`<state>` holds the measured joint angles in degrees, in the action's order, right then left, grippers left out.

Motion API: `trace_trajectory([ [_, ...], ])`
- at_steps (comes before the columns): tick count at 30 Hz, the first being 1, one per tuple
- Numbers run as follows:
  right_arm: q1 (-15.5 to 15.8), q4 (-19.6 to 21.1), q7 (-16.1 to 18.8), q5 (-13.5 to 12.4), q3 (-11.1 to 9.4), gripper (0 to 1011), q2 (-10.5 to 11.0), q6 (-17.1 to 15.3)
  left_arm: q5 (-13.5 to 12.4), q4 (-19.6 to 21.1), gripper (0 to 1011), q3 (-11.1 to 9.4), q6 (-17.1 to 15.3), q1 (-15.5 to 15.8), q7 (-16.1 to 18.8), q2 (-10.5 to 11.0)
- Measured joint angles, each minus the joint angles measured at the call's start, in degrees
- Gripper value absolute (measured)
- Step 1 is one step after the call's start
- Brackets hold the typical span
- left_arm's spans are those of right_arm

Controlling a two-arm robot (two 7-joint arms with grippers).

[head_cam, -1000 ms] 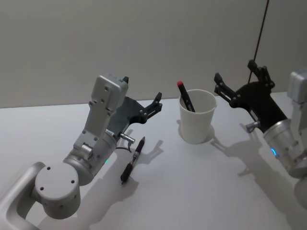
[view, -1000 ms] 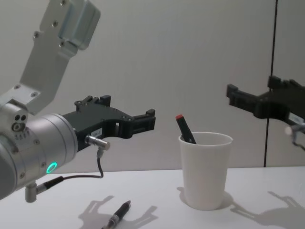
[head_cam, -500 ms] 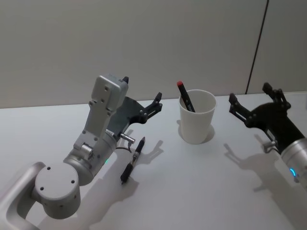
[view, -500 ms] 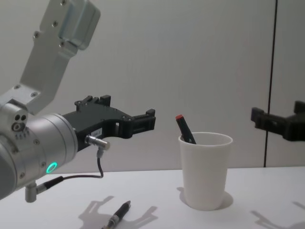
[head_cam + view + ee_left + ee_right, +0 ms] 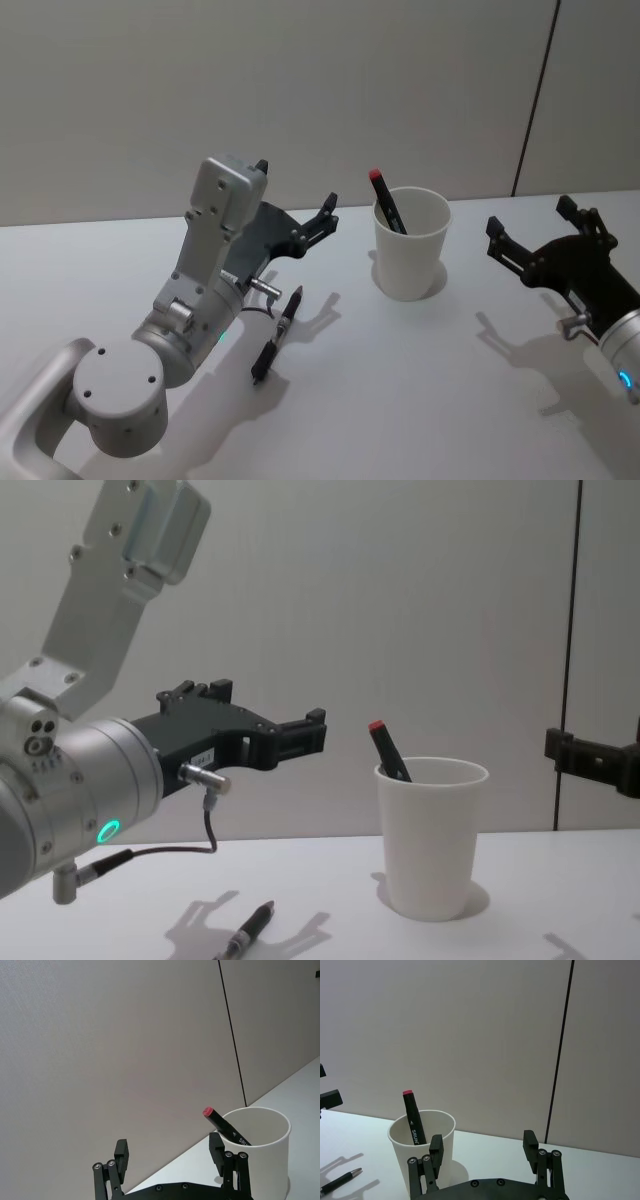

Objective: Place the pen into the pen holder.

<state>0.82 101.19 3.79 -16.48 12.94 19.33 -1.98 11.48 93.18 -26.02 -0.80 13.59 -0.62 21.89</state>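
Two pincers, both spread wide, both empty. In the head view the left pincer (image 5: 296,186) sits left of centre, its fingers pointing toward the pen holder (image 5: 410,262) but stopping short of it. At the right edge of that frame, mid-height, the right pincer (image 5: 530,214) also faces the pen holder and is clear of it.

White pen holder stands upright on the pale counter (image 5: 400,400), centre-right of the head view. Inside it a black marker (image 5: 384,203) leans at the left rim, its red cap above the rim.

Dark pen (image 5: 277,335) lies flat on the counter, lower left of centre. It is beneath the left pincer, well apart from the pen holder, and nothing touches it.

Chest view adds height. The left pincer is raised off the counter, near rim level, and throws a shadow (image 5: 205,920) beside the pen. One finger of the right pincer enters at the right edge at a similar height. Chest view catches one end of the pen at its bottom edge; head view gives the whole length. Right wrist view adds white lettering on the marker's barrel.
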Motion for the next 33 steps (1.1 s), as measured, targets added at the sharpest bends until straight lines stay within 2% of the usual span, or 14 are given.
trace_trajectory([
  [11,0.02,0.04,0.0,0.0,0.0,1001,0.01,0.0,0.3,0.35,1001,0.12,-0.37,-0.22,-0.31,0.18],
  [19,0.02,0.05,0.02,0.0,-0.01,1001,0.01,0.02,1.91,2.57,1001,0.73,-2.95,-1.32,-1.16,1.58],
  [27,0.02,0.04,0.04,0.01,0.0,1002,0.01,0.03,4.78,7.02,1001,1.67,-7.23,-4.18,-1.24,4.61],
  [33,0.02,0.04,0.04,0.01,0.0,1001,0.0,0.03,7.33,10.66,1001,2.25,-10.57,-6.93,0.01,7.07],
])
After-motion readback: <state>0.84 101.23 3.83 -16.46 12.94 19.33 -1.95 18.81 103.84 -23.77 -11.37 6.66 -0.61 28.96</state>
